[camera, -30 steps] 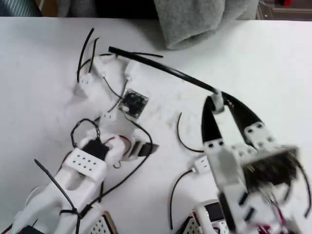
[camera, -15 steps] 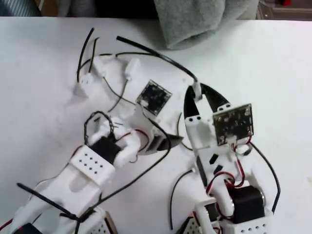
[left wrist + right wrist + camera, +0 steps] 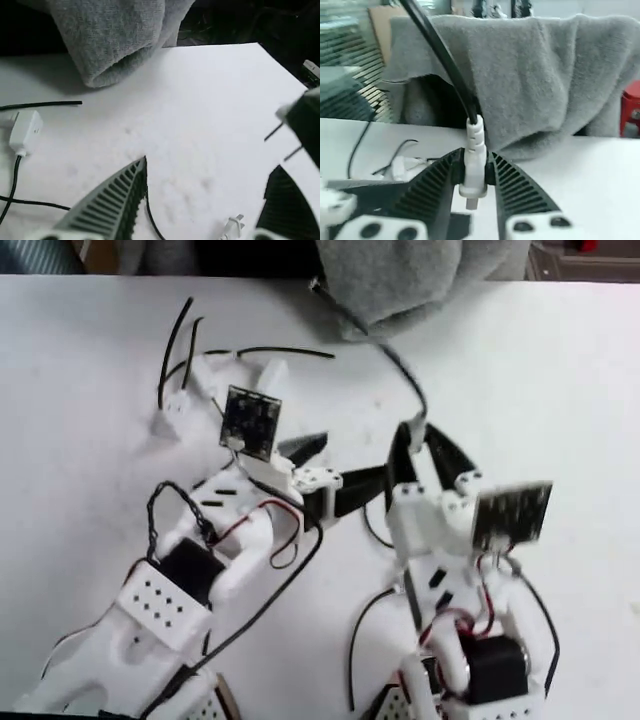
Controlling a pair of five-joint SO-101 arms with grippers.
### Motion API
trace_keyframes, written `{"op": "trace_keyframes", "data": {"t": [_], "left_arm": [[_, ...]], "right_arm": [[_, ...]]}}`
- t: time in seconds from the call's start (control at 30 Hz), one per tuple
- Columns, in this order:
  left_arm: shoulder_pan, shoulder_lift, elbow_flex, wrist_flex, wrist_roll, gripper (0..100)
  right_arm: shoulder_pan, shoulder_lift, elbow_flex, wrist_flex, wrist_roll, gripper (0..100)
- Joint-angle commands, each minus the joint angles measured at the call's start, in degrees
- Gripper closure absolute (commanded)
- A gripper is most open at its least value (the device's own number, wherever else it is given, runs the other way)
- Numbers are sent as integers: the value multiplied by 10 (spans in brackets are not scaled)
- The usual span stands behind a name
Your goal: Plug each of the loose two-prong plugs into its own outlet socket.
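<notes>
My right gripper (image 3: pixel 415 438) is shut on a white two-prong plug (image 3: pixel 412 426) right of the table's middle, and its black cord (image 3: pixel 385 345) arcs back toward the cloth. In the right wrist view the plug (image 3: pixel 474 172) stands upright between the ribbed fingers (image 3: pixel 520 195), prong end down. My left gripper (image 3: pixel 335 468) is open just left of it, holding nothing. In the left wrist view the left gripper (image 3: pixel 210 167) frames bare table, with the held plug's prongs (image 3: pixel 282 142) at the edge. White socket pieces (image 3: pixel 185 400) and another plug (image 3: pixel 24 131) lie at the back left.
A grey cloth (image 3: pixel 400 280) hangs over the table's far edge. Loose black cords (image 3: pixel 175 335) trail around the white pieces at the back left. Another cord (image 3: pixel 355 640) curls by the right arm's base, and a small white plug (image 3: pixel 232 227) lies near the left gripper.
The right gripper moved left with the plug, and the cord swung up toward the cloth. The left arm swung toward the centre, bringing its open gripper beside the right one.
</notes>
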Motion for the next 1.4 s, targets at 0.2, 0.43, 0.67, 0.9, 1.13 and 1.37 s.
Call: {"op": "trace_keyframes", "data": {"t": [0.2,0.43,0.67,0.9,1.13,1.37], "left_arm": [[33,-17,-4,-38,8,639],[-95,-21,-43,-38,10,687],[-138,-21,-76,-33,10,690],[-138,-21,-70,-29,8,690],[-139,-16,-66,67,4,688],[-112,-21,-3,11,-48,688]], "right_arm": [[-78,-100,67,-28,33,980],[-80,-101,69,-6,35,980],[-80,-98,79,-2,35,980],[-76,-100,79,-7,35,980],[-80,-95,75,-72,61,980],[-117,-95,76,-118,67,980]]}}
